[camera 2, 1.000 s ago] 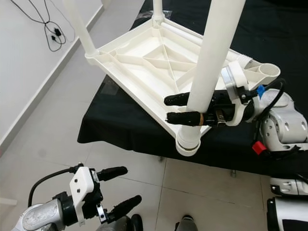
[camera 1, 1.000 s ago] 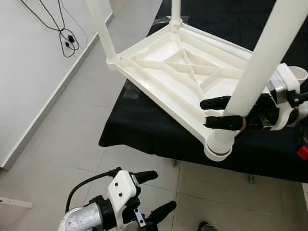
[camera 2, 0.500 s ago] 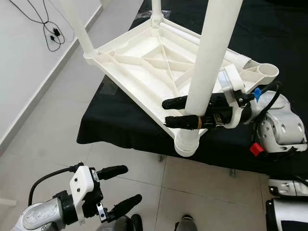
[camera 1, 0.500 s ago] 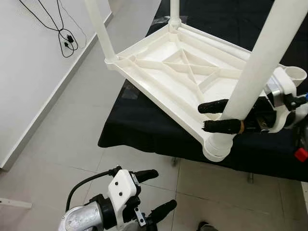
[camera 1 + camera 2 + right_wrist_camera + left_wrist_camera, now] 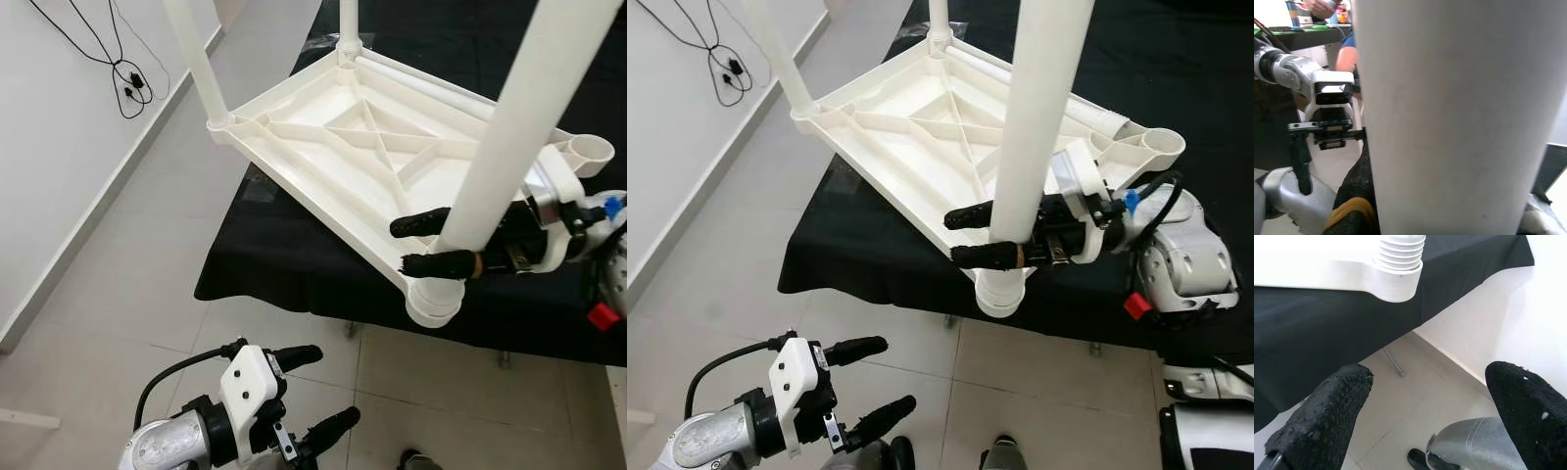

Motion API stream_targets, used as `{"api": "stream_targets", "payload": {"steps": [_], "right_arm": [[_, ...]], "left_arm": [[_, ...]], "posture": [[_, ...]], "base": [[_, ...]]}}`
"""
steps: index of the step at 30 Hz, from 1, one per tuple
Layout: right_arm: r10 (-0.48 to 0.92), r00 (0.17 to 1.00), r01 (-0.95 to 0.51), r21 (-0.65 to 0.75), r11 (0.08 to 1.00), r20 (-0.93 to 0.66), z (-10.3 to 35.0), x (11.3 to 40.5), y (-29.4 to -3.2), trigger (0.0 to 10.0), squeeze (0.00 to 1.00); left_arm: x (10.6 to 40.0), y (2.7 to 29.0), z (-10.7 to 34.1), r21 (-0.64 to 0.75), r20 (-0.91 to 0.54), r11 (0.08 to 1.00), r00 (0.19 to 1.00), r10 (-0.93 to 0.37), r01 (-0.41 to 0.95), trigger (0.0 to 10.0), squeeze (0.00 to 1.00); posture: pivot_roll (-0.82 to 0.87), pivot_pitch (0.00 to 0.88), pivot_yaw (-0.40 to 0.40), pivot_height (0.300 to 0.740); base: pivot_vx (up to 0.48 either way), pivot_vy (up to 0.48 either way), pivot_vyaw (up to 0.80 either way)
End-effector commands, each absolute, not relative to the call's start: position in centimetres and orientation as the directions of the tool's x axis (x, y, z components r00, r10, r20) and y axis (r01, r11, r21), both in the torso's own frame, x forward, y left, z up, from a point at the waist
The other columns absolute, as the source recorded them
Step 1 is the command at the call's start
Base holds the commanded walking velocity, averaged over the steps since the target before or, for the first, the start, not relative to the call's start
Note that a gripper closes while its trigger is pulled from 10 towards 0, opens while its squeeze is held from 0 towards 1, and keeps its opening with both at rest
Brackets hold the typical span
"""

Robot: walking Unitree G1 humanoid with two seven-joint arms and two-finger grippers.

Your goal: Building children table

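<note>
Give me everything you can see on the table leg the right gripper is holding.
The near leg is a smooth white plastic tube, standing roughly upright and slightly tilted. Its foot sits in the round corner socket of the upside-down white tabletop, which overhangs the black-covered surface. The right gripper clamps it low down, one black finger on each side. In the right wrist view the tube is plain and unmarked.

Smooth white plastic table point(image 5: 362, 147), matt black cloth point(image 5: 284, 259)

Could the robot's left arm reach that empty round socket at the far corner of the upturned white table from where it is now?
Probably not: the left end effector hangs low over the floor, and the empty socket lies across the tabletop.
</note>
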State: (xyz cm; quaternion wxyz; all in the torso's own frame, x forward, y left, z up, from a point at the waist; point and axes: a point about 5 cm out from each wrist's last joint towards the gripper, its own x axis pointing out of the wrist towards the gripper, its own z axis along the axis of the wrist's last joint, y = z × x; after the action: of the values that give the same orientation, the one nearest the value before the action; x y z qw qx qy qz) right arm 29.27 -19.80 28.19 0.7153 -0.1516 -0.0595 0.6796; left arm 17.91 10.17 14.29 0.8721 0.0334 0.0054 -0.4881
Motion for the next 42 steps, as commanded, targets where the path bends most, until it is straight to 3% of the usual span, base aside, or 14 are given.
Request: {"api": "stream_targets", "payload": {"steps": [1, 3, 4, 5, 12, 13, 16, 18, 33, 42], "right_arm": [[0.980, 0.127, -0.962, -0.261, 0.083, -0.155, 26.3, 30.0, -19.3, 10.0, 0.00], [0.966, 0.218, -0.947, -0.271, 0.175, -0.138, 26.2, 30.6, -19.5, 10.0, 0.00], [0.966, 0.218, -0.947, -0.271, 0.175, -0.138, 26.2, 30.6, -19.5, 10.0, 0.00], [0.945, 0.299, -0.925, -0.281, 0.254, -0.129, 26.0, 31.1, -19.8, 10.0, 0.00], [0.893, 0.440, -0.867, -0.306, 0.394, -0.095, 25.9, 31.8, -20.6, 10.0, 0.00], [0.846, 0.527, -0.819, -0.319, 0.477, -0.087, 25.9, 32.3, -21.1, 10.0, 0.00], [0.818, 0.568, -0.793, -0.325, 0.515, -0.089, 25.7, 32.6, -21.3, 10.0, 0.00], [0.744, 0.661, -0.729, -0.314, 0.608, -0.095, 25.2, 33.0, -21.6, 10.0, 0.00], [0.491, 0.870, -0.485, -0.248, 0.839, -0.039, 23.5, 33.8, -21.6, 10.0, 0.00], [0.377, 0.925, -0.377, -0.211, 0.902, -0.041, 22.6, 34.0, -21.4, 10.0, 0.00]], "left_arm": [[17.8, 10.3, 13.8, 0.035, -0.053, 0.523, 0.525, -0.850, 0.851, 10.0, 0.00], [17.8, 10.3, 13.8, 0.034, -0.053, 0.524, 0.525, -0.850, 0.851, 10.0, 0.00], [17.8, 10.3, 13.8, 0.034, -0.053, 0.524, 0.525, -0.850, 0.851, 10.0, 0.00], [17.8, 10.3, 13.8, 0.034, -0.052, 0.523, 0.524, -0.850, 0.852, 10.0, 0.00], [17.8, 10.3, 13.7, 0.032, -0.054, 0.522, 0.523, -0.851, 0.853, 10.0, 0.00], [17.8, 10.3, 13.6, 0.030, -0.054, 0.519, 0.520, -0.852, 0.854, 10.0, 0.00], [17.8, 10.3, 13.6, 0.030, -0.054, 0.518, 0.519, -0.853, 0.855, 10.0, 0.00], [17.8, 10.2, 13.6, 0.028, -0.055, 0.515, 0.516, -0.855, 0.857, 10.0, 0.00], [17.9, 10.3, 13.6, 0.027, -0.051, 0.517, 0.517, -0.854, 0.856, 10.0, 0.00], [18.0, 10.3, 13.6, 0.029, -0.048, 0.521, 0.522, -0.852, 0.853, 10.0, 0.00]], "posture": [[0.03, 0.283, 0.115, 0.740], [0.03, 0.280, 0.118, 0.740], [0.03, 0.280, 0.118, 0.740], [0.03, 0.279, 0.119, 0.740], [0.02, 0.273, 0.120, 0.740], [0.01, 0.268, 0.121, 0.740], [0.01, 0.267, 0.122, 0.740], [0.01, 0.263, 0.122, 0.740], [0.00, 0.266, 0.117, 0.740], [0.01, 0.266, 0.118, 0.740]], "base": [[0.000, 0.000, 0.00], [0.000, 0.000, 0.00], [0.000, 0.000, 0.00], [0.000, 0.000, 0.00], [0.000, 0.000, 0.00], [0.000, 0.000, 0.00], [0.000, 0.000, 0.00], [0.000, 0.000, 0.00], [0.000, 0.000, 0.00], [0.000, 0.000, 0.00]]}}
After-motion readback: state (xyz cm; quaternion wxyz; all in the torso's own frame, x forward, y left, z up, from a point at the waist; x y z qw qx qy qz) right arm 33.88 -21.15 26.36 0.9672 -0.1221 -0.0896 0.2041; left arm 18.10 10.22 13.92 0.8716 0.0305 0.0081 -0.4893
